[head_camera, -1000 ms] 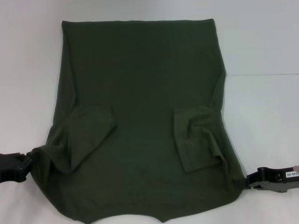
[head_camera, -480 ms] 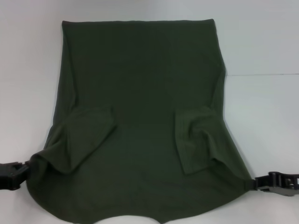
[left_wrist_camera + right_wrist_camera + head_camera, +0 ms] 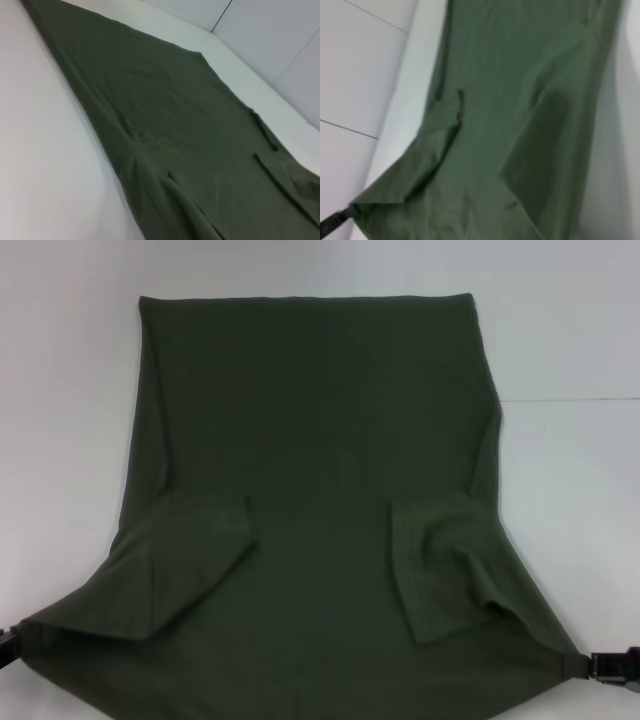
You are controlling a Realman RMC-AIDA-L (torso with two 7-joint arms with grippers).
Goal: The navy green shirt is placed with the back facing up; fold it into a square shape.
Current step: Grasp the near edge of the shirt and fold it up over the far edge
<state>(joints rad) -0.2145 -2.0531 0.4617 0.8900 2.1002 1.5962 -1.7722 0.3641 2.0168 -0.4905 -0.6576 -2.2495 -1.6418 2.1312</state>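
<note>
Shirt spread plain side up on the white table, long axis running 12 to 6 o'clock, straight edge at 12, both sleeves folded inward onto the body. Near corners drawn taut toward 8 and 4 o'clock. Left gripper clenched on the 8 o'clock corner; right gripper clenched on the 4 o'clock corner.

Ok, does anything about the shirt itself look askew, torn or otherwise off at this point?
No damage shows. The navy green shirt lies back up with both sleeves folded inward, but unevenly: the sleeve on the robot's right is rumpled, the left one flatter. The left gripper and right gripper sit at its near corners, stretched taut.
</note>
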